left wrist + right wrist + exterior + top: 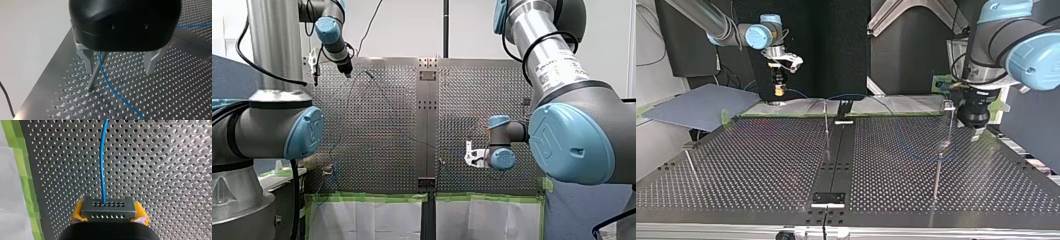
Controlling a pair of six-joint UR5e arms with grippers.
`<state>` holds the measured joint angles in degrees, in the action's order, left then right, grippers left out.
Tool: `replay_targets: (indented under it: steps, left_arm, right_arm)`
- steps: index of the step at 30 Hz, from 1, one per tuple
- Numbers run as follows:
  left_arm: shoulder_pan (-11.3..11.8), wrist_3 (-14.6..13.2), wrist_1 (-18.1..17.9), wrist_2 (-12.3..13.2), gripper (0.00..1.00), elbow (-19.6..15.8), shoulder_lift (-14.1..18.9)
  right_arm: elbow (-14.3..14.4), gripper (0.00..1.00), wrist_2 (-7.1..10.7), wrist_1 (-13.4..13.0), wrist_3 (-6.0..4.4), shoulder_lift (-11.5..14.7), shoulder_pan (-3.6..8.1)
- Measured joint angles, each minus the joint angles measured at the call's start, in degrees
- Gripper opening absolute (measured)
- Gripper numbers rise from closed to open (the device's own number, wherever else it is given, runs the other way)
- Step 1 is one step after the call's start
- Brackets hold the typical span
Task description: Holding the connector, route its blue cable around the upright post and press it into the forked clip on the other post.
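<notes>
My right gripper [108, 218] has its yellow pads shut on a dark, perforated connector [108, 208]. The blue cable [102, 170] leaves the connector and runs ahead over the plate. In the top view this gripper [779, 90] hangs above the table's far edge at the left. My left gripper [119, 65] is black with metal fingers and stands open around a thin upright post [96, 72]. The post is close to one finger [87, 60]. The blue cable [107, 82] passes beside the post, between the fingers, touching neither. The post's top is hidden under the gripper's body. In the top view this gripper [977, 127] is at the right.
Other thin posts stand on the perforated table [761, 165]: one near the middle at the far side [826, 117], one nearer the camera at the right [937, 175]. A dark centre strip [838, 160] divides the plate. Green tape [23, 162] edges the plate beside my right gripper.
</notes>
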<state>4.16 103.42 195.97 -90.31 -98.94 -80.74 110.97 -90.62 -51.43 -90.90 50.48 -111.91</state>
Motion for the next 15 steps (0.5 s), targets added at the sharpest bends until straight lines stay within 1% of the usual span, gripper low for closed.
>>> replay_targets:
  steps: [4,8,11,15]
  left_arm:
    - [0.02,1.08,-1.75,0.29,0.98,-0.15,-0.18]
    - [-0.07,2.56,-3.53,1.47,0.98,-0.16,-0.88]
    - [-0.37,3.55,-4.78,2.63,0.98,-0.17,-1.90]
    - [-0.74,3.83,-6.63,3.63,0.98,-0.18,-3.49]
  right_arm:
    - [0.00,0.00,0.00,0.00,0.00,-0.01,-0.13]
    - [-0.01,0.00,0.00,-0.07,0.00,0.00,-0.16]
    - [0.00,0.00,0.02,-0.13,0.00,-0.01,-0.18]
    - [0.00,0.00,0.33,-0.21,-0.01,-0.01,-0.19]
